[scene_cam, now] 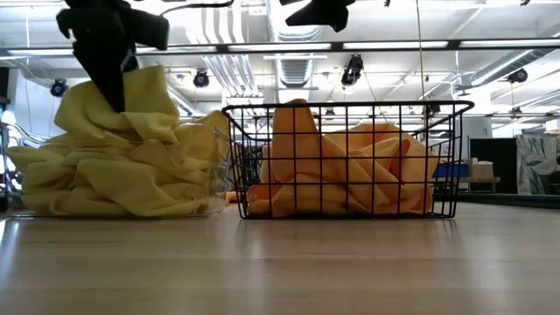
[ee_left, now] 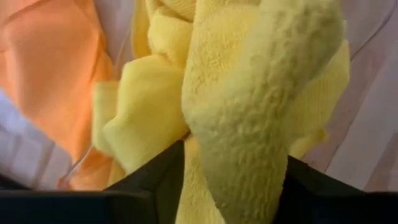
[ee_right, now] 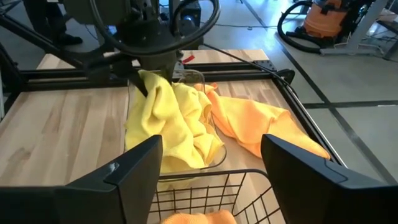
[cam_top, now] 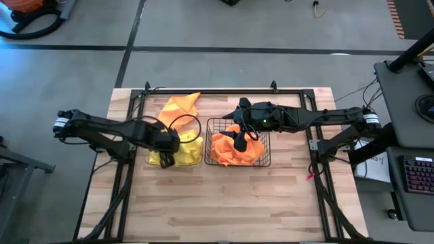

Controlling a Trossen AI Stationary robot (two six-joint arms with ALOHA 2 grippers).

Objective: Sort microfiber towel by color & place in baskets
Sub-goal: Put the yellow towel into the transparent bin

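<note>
Bench [cam_top: 224, 203]: pale wood planks, centre of high view, with a black metal frame [cam_top: 224, 91] along its far edge. Grey concrete floor [cam_top: 271, 27] around it, crossed by dark lines. Orange vacuum [cam_top: 27, 5] with black hose, upper left corner. Grey desk [cam_top: 400, 102] at right edge; keyboard [cam_top: 417, 173] with red-lit keys, lower right. Low view: ceiling ducts [scene_cam: 236, 70] and lamps overhead.

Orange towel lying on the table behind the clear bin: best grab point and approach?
Take the orange towel from straight above at a raised crease near its free far corner. It lies loosely spread on the table, so a fold gives the fingers something to pinch. Its near edge touches the clear bin and the yellow towels; stay clear of that side, probably.
</note>
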